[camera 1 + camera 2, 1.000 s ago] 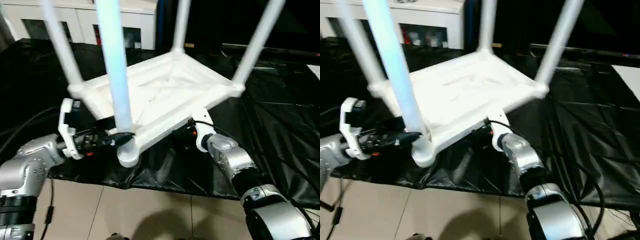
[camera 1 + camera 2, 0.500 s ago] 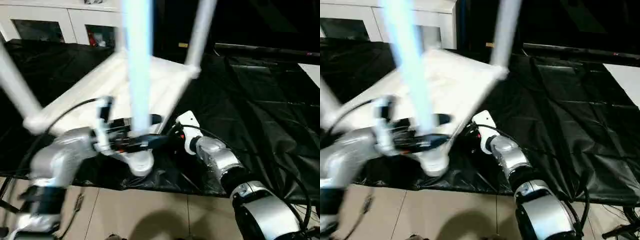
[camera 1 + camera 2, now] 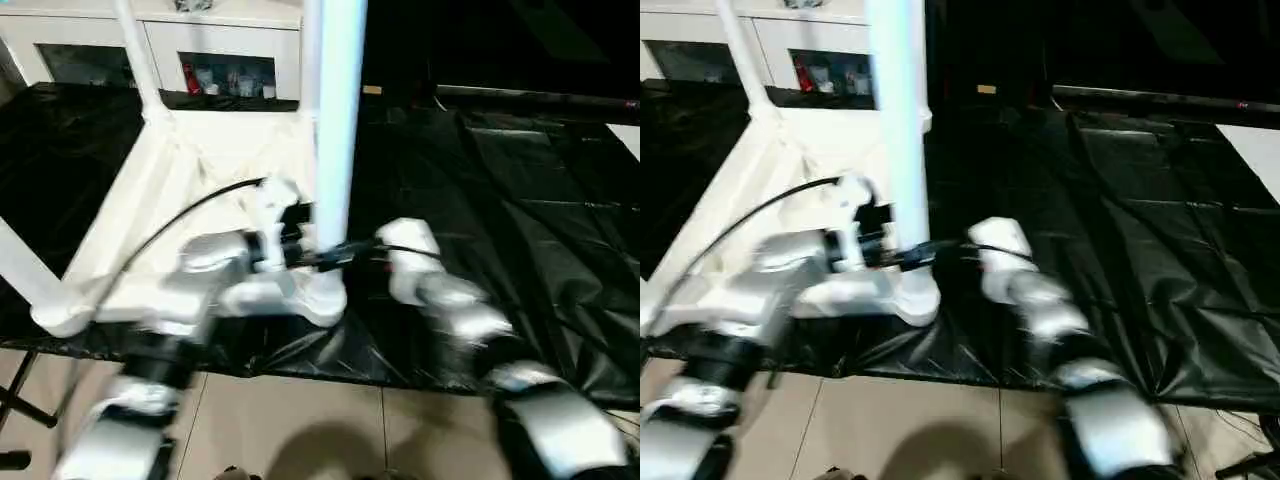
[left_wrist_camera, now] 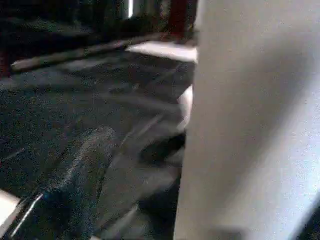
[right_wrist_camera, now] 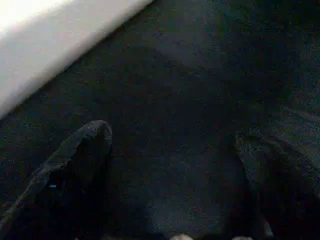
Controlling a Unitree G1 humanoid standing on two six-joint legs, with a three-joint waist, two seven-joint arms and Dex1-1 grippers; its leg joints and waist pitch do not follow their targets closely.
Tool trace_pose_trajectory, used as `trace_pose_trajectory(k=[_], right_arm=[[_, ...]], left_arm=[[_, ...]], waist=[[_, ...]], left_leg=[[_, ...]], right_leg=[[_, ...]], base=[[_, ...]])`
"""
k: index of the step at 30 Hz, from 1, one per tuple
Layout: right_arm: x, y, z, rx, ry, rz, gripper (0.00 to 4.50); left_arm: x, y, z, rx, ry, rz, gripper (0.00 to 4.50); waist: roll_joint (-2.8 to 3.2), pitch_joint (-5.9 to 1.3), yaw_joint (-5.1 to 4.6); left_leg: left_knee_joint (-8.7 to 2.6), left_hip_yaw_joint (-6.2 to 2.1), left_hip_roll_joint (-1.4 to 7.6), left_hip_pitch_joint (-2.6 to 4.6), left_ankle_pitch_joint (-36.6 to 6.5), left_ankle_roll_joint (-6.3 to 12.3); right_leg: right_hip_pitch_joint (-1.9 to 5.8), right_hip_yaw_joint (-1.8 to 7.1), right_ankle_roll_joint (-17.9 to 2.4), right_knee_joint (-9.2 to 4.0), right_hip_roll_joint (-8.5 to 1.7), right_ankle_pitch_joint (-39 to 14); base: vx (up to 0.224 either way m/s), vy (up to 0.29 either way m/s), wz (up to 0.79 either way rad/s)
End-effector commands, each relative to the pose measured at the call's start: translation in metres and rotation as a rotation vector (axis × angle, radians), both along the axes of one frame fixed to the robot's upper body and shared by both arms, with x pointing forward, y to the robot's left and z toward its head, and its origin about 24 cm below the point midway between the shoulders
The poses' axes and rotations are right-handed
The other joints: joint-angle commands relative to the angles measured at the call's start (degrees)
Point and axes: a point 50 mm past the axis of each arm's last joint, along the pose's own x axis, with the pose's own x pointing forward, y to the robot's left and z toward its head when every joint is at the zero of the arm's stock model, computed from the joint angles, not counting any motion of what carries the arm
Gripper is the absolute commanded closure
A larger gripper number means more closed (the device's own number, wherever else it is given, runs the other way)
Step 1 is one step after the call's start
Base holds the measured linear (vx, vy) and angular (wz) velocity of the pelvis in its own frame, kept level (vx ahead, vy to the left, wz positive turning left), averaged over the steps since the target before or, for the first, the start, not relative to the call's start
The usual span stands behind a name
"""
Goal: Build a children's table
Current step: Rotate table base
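while the white plastic rectangular tabletop with raised rim point(image 3: 170, 170) lies upside down on the black plastic sheet point(image 3: 520, 190), its near left corner just inside the sheet's near edge, the nearest long white round tube leg point(image 3: 335, 130) is seen rising almost upright from the near right corner socket point(image 3: 322, 296). its long axis runs straight up, and its foot lies just beside the left gripper point(image 3: 325, 258), which is reached across from the left at socket height. the left arm is judged the nearer one; its jaws are spread wide around the leg's base, and a firm hold cannot be confirmed. the right gripper point(image 5: 175, 170) is held low over the sheet, just right of the socket, spread wide with nothing between its fingers point(image 5: 80, 160). three further legs point(image 3: 135, 50) stand at the near left and far corners.
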Motion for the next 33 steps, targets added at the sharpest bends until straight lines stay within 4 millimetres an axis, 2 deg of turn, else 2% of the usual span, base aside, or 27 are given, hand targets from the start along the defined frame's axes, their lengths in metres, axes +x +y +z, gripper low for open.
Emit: trace_pose_trajectory(k=[1,3,5,7,9,13,15,16,17,18,20,24,28,31,32,33], right_arm=[[-0.002,-0.007,0.003,0.013,-0.016,0.021,0.0],[-0.004,-0.013,0.007,0.031,-0.027,0.073,0.0],[-0.007,-0.016,0.012,0.064,-0.034,0.152,0.0],[-0.015,-0.016,0.018,0.076,-0.038,0.294,0.0],[-0.026,-0.016,0.023,0.059,-0.024,0.461,0.0],[-0.032,-0.017,0.026,0.058,-0.005,0.533,0.0],[-0.044,-0.018,0.036,0.053,0.02,0.666,0.0],[-0.047,-0.018,0.038,0.053,0.026,0.695,0.0],[-0.048,-0.018,0.04,0.054,0.031,0.71,0.0],[-0.051,-0.019,0.043,0.058,0.046,0.74,0.0],[-0.055,-0.018,0.047,0.066,0.076,0.789,0.0],[-0.058,-0.018,0.052,0.067,0.096,0.816,0.0],[-0.06,-0.018,0.056,0.072,0.11,0.823,0.0],[-0.063,-0.02,0.056,0.07,0.124,0.825,0.0],[-0.063,-0.02,0.056,0.07,0.127,0.825,0.0],[-0.064,-0.02,0.056,0.07,0.128,0.825,0.0]], left_arm=[[-0.007,0.008,-0.009,0.023,0.046,-0.038,0.01],[-0.014,0.012,-0.014,0.041,0.077,-0.102,0.01],[-0.02,0.017,-0.02,0.079,0.096,-0.158,0.01],[-0.023,0.023,-0.025,0.119,0.1,-0.196,0.01],[-0.019,0.035,-0.03,0.187,0.102,-0.191,0.17],[-0.015,0.043,-0.033,0.255,0.084,-0.17,0.46],[-0.007,0.061,-0.036,0.402,0.058,-0.137,0.63],[-0.005,0.065,-0.035,0.43,0.055,-0.126,0.68],[-0.004,0.067,-0.035,0.442,0.053,-0.128,0.72],[-0.003,0.069,-0.035,0.468,0.056,-0.134,0.8],[0.0,0.072,-0.036,0.497,0.064,-0.142,1.04],[0.003,0.074,-0.038,0.512,0.09,-0.171,1.42],[0.005,0.074,-0.037,0.504,0.115,-0.204,1.64],[0.006,0.074,-0.038,0.503,0.145,-0.225,1.98],[0.007,0.073,-0.038,0.5,0.148,-0.227,2.03],[0.007,0.073,-0.038,0.5,0.149,-0.228,2.1]], waist=[[0.39,-4.11,0.52],[0.36,-4.19,0.54],[0.61,-4.05,0.9],[0.63,-4.06,1.29],[0.76,-3.99,1.78],[0.59,-3.9,2.0],[0.53,-3.8,2.33],[0.45,-3.88,2.45],[0.49,-4.0,2.63],[0.27,-3.89,2.55],[0.37,-3.95,2.78],[0.32,-4.11,3.49],[0.3,-4.09,3.58],[0.3,-4.08,3.69],[0.61,-4.09,3.63],[0.58,-4.15,3.68]], left_leg=[[-3.91,-0.78,0.93,0.88,-18.1,-0.65],[-3.87,-0.74,1.02,1.01,-18.5,-0.47],[-4.06,-0.7,1.32,1.08,-19.4,-0.27],[-4.13,-0.68,1.46,1.06,-19.5,0.04],[-4.18,-0.7,1.39,1.06,-19.6,0.32],[-4.31,-0.73,1.31,1.25,-20.4,0.12],[-4.32,-0.79,1.25,1.53,-21.4,0.05],[-4.45,-1.0,1.37,1.27,-21.0,0.0],[-4.53,-1.04,1.48,1.22,-20.4,-0.29],[-4.53,-1.0,1.35,1.16,-20.2,-0.11],[-4.46,-0.98,1.43,1.12,-19.4,-0.19],[-4.27,-0.86,1.5,1.22,-18.3,-0.16],[-4.33,-0.85,1.45,1.18,-18.2,-0.52],[-4.34,-0.86,1.49,1.2,-18.0,-0.5],[-4.34,-0.88,1.52,1.27,-18.8,-0.79],[-4.29,-0.88,1.53,1.34,-18.8,-0.87]], right_leg=[[2.58,1.95,-12.6,-4.75,-3.06,-15.2],[2.4,1.98,-12.5,-4.84,-3.02,-16.4],[2.17,1.92,-12.3,-4.87,-2.83,-17.0],[2.21,1.96,-12.2,-4.78,-2.82,-16.3],[2.26,1.98,-11.8,-4.78,-2.73,-15.6],[2.11,1.97,-11.2,-5.24,-2.82,-18.1],[1.87,2.0,-10.0,-5.73,-2.77,-20.6],[2.21,2.09,-9.2,-5.39,-2.93,-20.2],[2.12,2.11,-9.5,-5.19,-3.13,-19.3],[2.17,2.05,-9.5,-5.35,-2.95,-19.3],[2.16,2.09,-10.6,-5.12,-3.2,-18.1],[2.12,2.16,-11.1,-5.06,-3.47,-17.1],[2.21,2.11,-11.7,-5.09,-3.44,-16.5],[2.22,2.1,-11.9,-4.99,-3.52,-15.8],[2.23,2.09,-12.3,-5.01,-3.56,-15.7],[2.22,2.09,-12.5,-4.98,-3.61,-15.5]], base=[[0.0,0.0,0.0],[0.0,0.0,0.0],[0.0,0.0,0.0],[0.0,0.0,0.0],[0.0,0.0,0.0],[0.0,0.0,0.0],[0.0,0.0,0.0],[0.0,0.0,0.0],[0.0,0.0,0.0],[0.0,0.0,0.0],[0.0,0.0,0.0],[0.0,0.0,0.0],[0.0,0.0,0.0],[0.0,0.0,0.0],[0.0,0.0,0.0],[0.0,0.0,0.0]])
